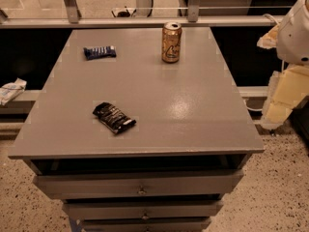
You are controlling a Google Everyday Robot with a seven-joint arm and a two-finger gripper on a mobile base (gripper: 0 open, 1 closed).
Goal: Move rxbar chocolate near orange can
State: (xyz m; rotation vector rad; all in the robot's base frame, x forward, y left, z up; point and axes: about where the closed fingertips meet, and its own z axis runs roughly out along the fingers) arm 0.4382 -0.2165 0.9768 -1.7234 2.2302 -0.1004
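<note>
Three things lie left of the gripper (282,100), which hangs off the table (193,105) edge, open and empty. The rxbar chocolate (114,118) is far left of it, and the orange can (171,42) and blue bar (100,52) lie beyond. The move looks unstarted.

lane: bare tabletop (193,105) between rxbar chocolate (114,118) and orange can (171,42)
off-lane: blue wrapper (100,52), back left
gripper (282,98): beyond the table's right edge
</note>
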